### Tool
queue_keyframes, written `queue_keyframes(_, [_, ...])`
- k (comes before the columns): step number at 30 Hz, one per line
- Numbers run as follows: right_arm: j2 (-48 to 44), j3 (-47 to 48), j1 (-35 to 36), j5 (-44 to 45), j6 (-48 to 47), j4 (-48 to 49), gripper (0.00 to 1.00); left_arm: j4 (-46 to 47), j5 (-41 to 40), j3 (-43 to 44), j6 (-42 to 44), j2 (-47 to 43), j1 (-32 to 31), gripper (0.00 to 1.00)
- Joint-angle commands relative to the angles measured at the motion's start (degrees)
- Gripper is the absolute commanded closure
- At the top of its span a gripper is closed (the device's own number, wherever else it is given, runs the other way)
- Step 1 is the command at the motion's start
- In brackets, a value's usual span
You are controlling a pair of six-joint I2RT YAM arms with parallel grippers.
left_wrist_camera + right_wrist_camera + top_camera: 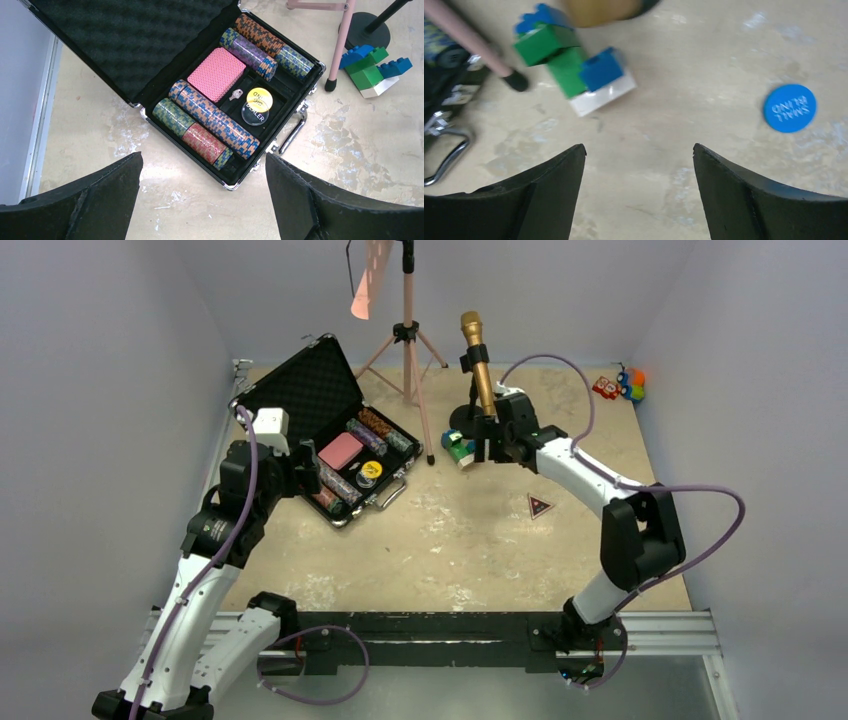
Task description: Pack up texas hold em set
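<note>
The black silver-edged briefcase (300,390) lies open at the left, foam lid up. In the left wrist view its tray (292,92) holds chip stacks (212,117), the pink card deck (216,73), a yellow button (260,97) over a clear dealer button, and a small key. My left gripper (303,478) is open and empty above the case's near corner (203,156). My right gripper (482,448) is open and empty over bare table (639,146). The blue button (790,108) lies to its right. The triangular button (540,506) lies on the table.
The green and blue toy blocks (574,65) lie just ahead of my right gripper, beside a pink tripod leg (469,45). The gold microphone (477,360) stands on its stand behind them. Small toys (620,386) sit at the far right corner. The case handle (295,131) faces right.
</note>
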Motion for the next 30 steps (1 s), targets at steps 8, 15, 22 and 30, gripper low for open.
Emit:
queue_keyframes(8, [1.8, -3.2, -17.7, -3.2, -1.1, 1.3, 0.16, 1.8, 0.8, -0.1, -1.0, -0.3, 0.2, 0.04])
queue_keyframes(15, [8.0, 0.4, -22.4, -2.2, -2.6, -0.7, 0.16, 1.9, 0.8, 0.0, -1.0, -0.2, 0.3, 0.04])
queue_keyframes(22, [14.1, 4.9, -23.6, -2.3, -3.7, -2.9, 0.16, 1.9, 0.8, 0.0, -1.0, -0.3, 0.3, 0.04])
queue_keyframes(30, [17.0, 7.0, -24.0, -2.5, -3.1, -4.0, 0.21, 1.8, 0.8, 0.0, -1.0, -0.5, 0.3, 0.04])
